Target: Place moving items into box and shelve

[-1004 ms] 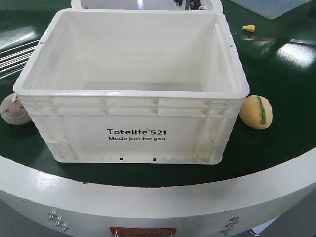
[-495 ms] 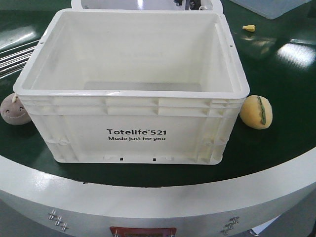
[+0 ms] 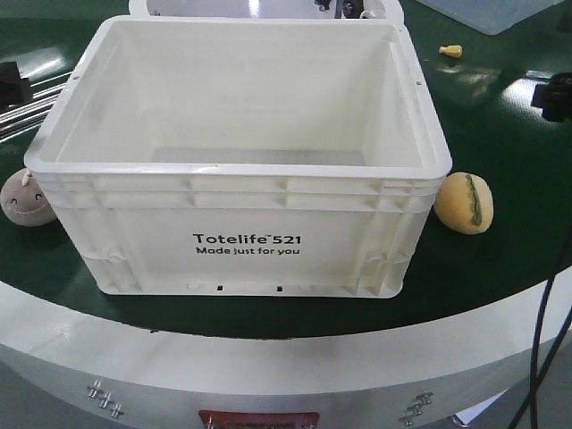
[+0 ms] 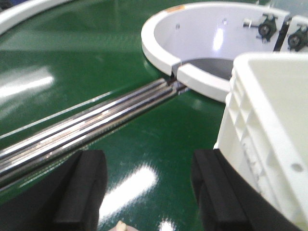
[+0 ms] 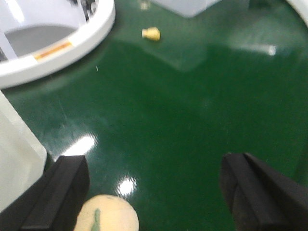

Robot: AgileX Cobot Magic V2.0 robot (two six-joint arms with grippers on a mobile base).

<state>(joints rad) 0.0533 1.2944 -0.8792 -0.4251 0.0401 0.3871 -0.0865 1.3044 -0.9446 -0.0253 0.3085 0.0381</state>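
Note:
The white box printed "Totelife 521" stands empty in the middle of the green table. A greyish-pink round plush lies against its left side, and a yellow oval plush with a green stripe against its right. My left gripper hangs open over bare green surface beside the box wall, with a sliver of the pink plush at the bottom edge. The right gripper is open above the table, and the yellow plush sits just inside its left finger.
Metal rails run across the table left of the box. A white ring-shaped hub lies behind it. A small yellow object and a translucent bin sit at the far right. A black cable hangs at the right edge.
Black parts of both grippers have come into the front view at its left and right edges, and a cable now shows at the right. Box and plush toys have not moved.

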